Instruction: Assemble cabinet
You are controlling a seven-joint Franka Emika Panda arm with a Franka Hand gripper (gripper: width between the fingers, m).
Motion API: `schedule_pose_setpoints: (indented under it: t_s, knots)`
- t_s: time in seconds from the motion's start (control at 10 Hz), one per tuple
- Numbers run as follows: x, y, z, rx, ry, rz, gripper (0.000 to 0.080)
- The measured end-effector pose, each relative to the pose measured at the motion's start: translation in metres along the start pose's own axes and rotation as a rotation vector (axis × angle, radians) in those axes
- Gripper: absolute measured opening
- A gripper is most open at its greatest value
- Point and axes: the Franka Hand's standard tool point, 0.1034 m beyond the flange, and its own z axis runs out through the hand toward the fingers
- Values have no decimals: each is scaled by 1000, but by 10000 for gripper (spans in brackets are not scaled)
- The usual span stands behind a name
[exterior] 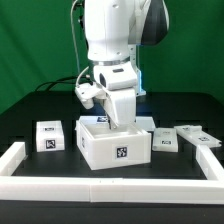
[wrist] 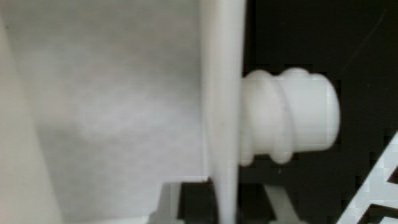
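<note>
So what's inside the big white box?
The robot's gripper reaches down into the open top of the box. The box's front side hides only the lowest part of the inside.

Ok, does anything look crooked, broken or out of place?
Nothing stands out. The cabinet sits level inside the rail, a block stands upright on the exterior view's left, and no part looks damaged. The wrist view shows the box wall and a ridged white part by the fingers.
</note>
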Motion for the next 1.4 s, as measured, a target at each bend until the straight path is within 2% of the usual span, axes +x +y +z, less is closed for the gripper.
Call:
schedule_pose_setpoints:
  t_s: [0.2,0.4,0.9,1.1,1.4]
  knots:
    - [0,22,-2,-22,-1,74,38]
    - [7,46,-3,-43,1,151,38]
    - [46,100,-6,-88,19,359,38]
    - [63,121,-6,-105,27,354,38]
    - [82,137,-7,-121,17,284,38]
